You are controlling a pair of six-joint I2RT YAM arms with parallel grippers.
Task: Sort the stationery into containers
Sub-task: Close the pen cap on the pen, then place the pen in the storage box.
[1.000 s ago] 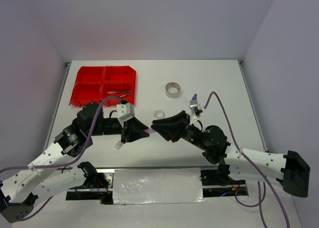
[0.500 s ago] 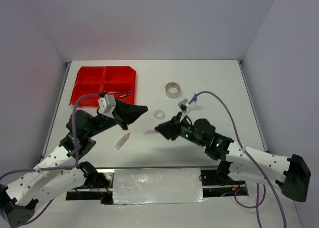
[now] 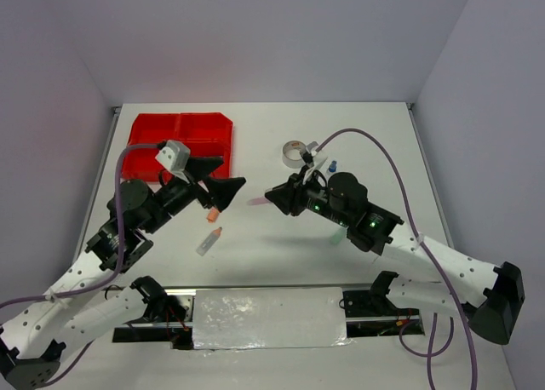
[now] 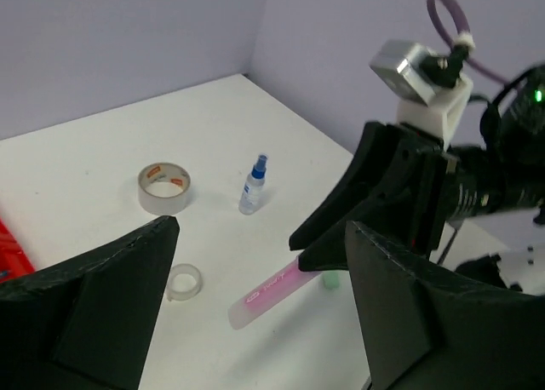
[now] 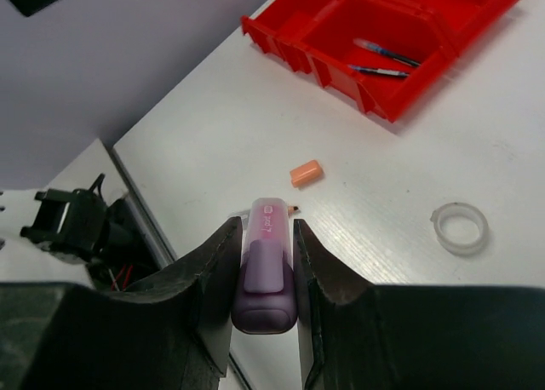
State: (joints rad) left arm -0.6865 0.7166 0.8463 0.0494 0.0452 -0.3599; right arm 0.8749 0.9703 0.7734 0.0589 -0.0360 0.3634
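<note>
1. The right gripper is found pinching the rear end of a pink translucent plastic marker, held in the air well right of the bright red four-compartment plastic organiser tray. With only the end gripped, slipping or pivoting is judged possible.
2. The left gripper is found spread wide and empty, between the tray and the marker's free end. An off-centre closure could knock the marker loose, and contact between the grippers is a risk.
3. A small orange piece and a clear orange-tipped marker lie on the table just in front of the tray. They could be swept aside by a lowered arm.
4. Thin dark-blue pens are noted in one tray compartment. Release into an unsuitable compartment is possible.
</note>
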